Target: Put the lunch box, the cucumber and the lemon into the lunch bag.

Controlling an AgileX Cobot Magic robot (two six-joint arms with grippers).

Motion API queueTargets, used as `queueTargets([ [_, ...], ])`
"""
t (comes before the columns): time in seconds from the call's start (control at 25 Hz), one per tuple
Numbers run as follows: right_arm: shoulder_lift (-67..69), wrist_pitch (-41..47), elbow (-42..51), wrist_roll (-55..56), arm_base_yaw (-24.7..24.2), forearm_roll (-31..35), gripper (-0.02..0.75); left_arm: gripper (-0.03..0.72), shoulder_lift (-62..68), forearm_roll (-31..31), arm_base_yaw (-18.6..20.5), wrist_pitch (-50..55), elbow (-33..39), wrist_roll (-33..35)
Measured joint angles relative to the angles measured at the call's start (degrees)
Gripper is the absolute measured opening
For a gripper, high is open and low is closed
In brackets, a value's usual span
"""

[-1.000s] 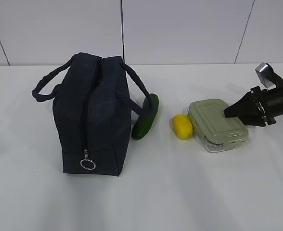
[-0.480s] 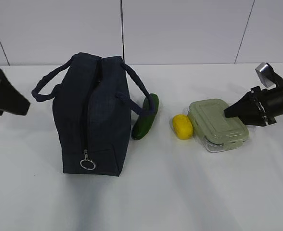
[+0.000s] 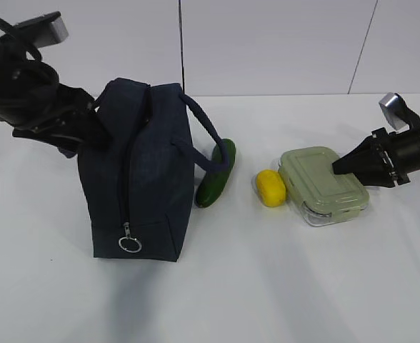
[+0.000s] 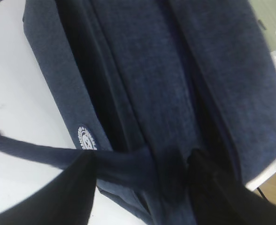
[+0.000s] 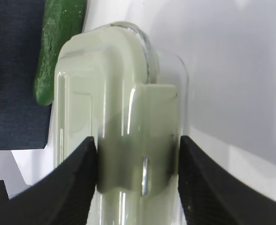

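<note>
Lunch bag (image 3: 142, 171) of dark navy fabric stands on the white table (image 3: 267, 286), zipper closed. Left end effector (image 4: 142, 187), fingers apart, straddles its loop handle (image 4: 124, 168). Right of the bag lie the dark green cucumber (image 3: 217, 174), yellow lemon (image 3: 271, 188) and sage-lidded clear lunch box (image 3: 323, 184), whose right side the right end effector (image 5: 138, 173) clamps.

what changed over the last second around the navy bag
The left gripper came in from the left edge to the dark navy fabric lunch bag, its jaws now straddling the near loop handle. The right gripper stayed at the sage-lidded clear lunch box; the dark green cucumber and yellow lemon did not move.
</note>
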Motion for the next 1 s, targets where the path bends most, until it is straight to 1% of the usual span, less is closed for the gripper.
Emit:
queueTargets([
  [0.08,0.0,0.0,0.0,0.0,0.0,0.0,0.405,0.442,2.3,0.0,0.0,0.0,-0.7,0.0],
  [0.16,0.0,0.0,0.0,0.0,0.0,0.0,0.405,0.408,4.2,-0.1,0.0,0.0,-0.9,0.0],
  [0.2,0.0,0.0,0.0,0.0,0.0,0.0,0.405,0.366,4.7,-0.1,0.0,0.0,-1.0,0.0],
  [0.28,0.0,0.0,0.0,0.0,0.0,0.0,0.405,0.246,5.3,-0.1,0.0,0.0,-1.0,0.0],
  [0.36,0.0,0.0,0.0,0.0,0.0,0.0,0.405,0.092,5.3,0.6,0.0,-0.1,-1.0,0.0],
  [0.4,0.0,0.0,0.0,0.0,0.0,0.0,0.404,0.052,5.3,1.3,0.0,-0.1,-1.2,0.0],
  [0.48,0.0,0.0,0.0,0.1,0.0,0.0,0.403,0.03,5.3,3.2,0.0,-0.1,-1.8,0.0],
  [0.6,0.0,0.0,0.0,0.1,0.0,0.0,0.4,0.026,5.3,6.1,0.0,1.4,-3.6,-0.2],
  [0.68,0.0,0.0,0.0,0.1,0.0,0.0,0.4,0.025,5.3,7.6,0.0,3.1,-5.9,-0.5],
  [0.8,0.0,0.0,0.0,0.1,0.0,0.0,0.4,0.025,5.3,11.5,0.0,6.3,-10.6,-2.8],
  [1.0,0.0,0.0,0.0,0.1,0.0,0.0,0.4,0.025,5.3,24.7,0.0,12.2,-18.1,-8.7],
])
